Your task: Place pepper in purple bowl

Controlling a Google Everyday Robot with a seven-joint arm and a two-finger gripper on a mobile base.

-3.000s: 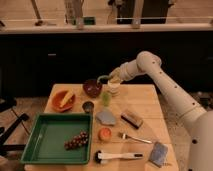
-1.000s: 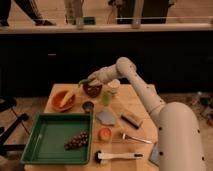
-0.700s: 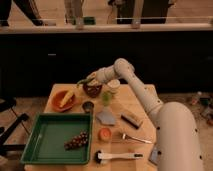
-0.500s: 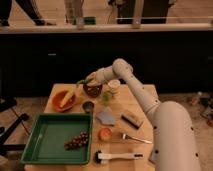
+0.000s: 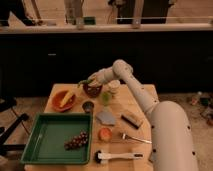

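- Nearest the camera, a white-handled brush [image 5: 119,156] is seen lying at the front edge of the pale wooden table [image 5: 145,107], with a metal fork [image 5: 135,138] just behind it.
- A rectangular green plastic tray [image 5: 50,137] is seen at front left, a dark bunch of grapes [image 5: 76,141] lying in its right corner; a small round orange fruit [image 5: 105,133] sits just beside the tray.
- In the middle ground, a grey folded cloth [image 5: 106,117], a dark rectangular sponge [image 5: 131,119], a small dark cup [image 5: 88,106] and a pale green translucent cup [image 5: 105,97] are shown.
- At left, an orange bowl holding yellow food [image 5: 64,99] is shown.
- At the far side, the round dark purple bowl [image 5: 93,89] is shown, with the pincer [image 5: 90,81] held just above its rim, clamped on the slender green pepper [image 5: 83,82], whose tip projects leftward past the rim.
- Risk, as judged: the pepper hangs over the bowl's left edge, so an early release could drop it onto the table or tip it off the rim.
- The bowl's interior is dark and partly covered by the pincer; contact between pepper and rim cannot be made out.
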